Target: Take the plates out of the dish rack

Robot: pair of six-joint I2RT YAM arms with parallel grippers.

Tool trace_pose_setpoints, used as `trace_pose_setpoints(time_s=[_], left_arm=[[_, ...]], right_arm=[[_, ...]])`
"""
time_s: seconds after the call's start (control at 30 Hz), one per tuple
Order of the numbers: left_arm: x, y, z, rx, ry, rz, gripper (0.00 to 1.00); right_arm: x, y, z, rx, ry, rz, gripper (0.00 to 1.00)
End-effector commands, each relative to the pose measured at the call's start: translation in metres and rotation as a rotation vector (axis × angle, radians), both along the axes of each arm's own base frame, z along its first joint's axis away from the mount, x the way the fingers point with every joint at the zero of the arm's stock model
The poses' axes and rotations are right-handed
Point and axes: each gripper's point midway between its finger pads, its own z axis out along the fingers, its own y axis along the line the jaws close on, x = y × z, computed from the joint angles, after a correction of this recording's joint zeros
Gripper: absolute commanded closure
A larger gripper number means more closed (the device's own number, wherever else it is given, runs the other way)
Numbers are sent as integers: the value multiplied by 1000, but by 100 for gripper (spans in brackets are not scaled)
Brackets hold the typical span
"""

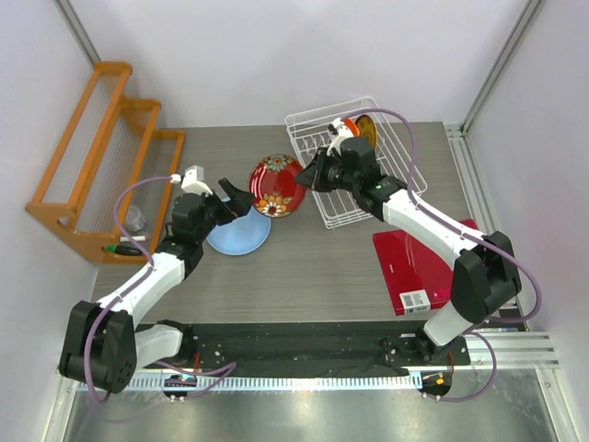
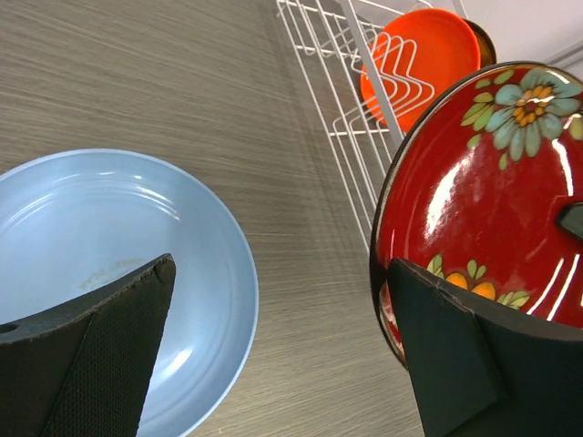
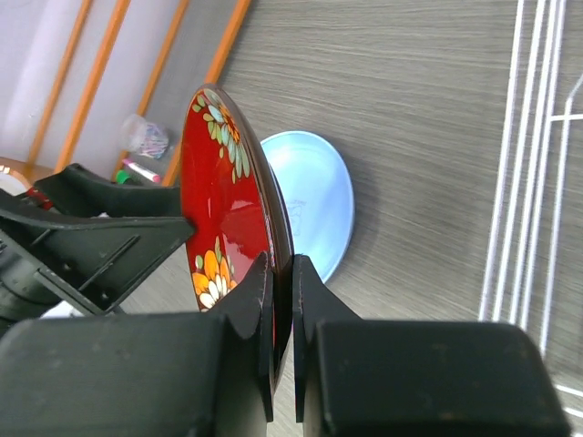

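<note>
Dish rack (image 1: 322,110) sitting at table's 1 o'clock, orange plate (image 2: 419,64) standing inside. Light blue plate (image 1: 241,238) lying flat at rack's 8 o'clock. Dark red floral plate (image 1: 276,184) hanging between them, tilted on edge, face pointing 8 o'clock. I'm clamping its rim with right gripper (image 3: 281,273) from 3 o'clock. Left gripper (image 2: 281,264) waiting just beside, fingers apart.

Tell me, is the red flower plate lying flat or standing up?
Standing up on edge. The right gripper pinches the red flower plate by its rim, its face turned sideways.
</note>
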Motion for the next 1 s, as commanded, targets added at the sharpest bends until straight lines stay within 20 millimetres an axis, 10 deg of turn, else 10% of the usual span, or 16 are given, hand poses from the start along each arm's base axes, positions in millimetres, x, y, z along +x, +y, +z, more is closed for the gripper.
trace_pose_setpoints(time_s=[0.0,0.2,0.6,0.87,0.97], left_arm=[[7,-15,25,-79,-103,-54,2],[9,-25,32,-129,-134,-94,14],[8,-26,11,-107,-70,-104,100],[6,-39,7,-111,-74,-188,100],[6,-39,4,-112,-68,-187,100]], right_arm=[[-4,24,50,217,-77,85,99],[-12,35,44,286,-32,139,99],[-13,38,39,284,-25,158,99],[-13,48,31,284,5,213,99],[-13,51,32,290,1,231,85]])
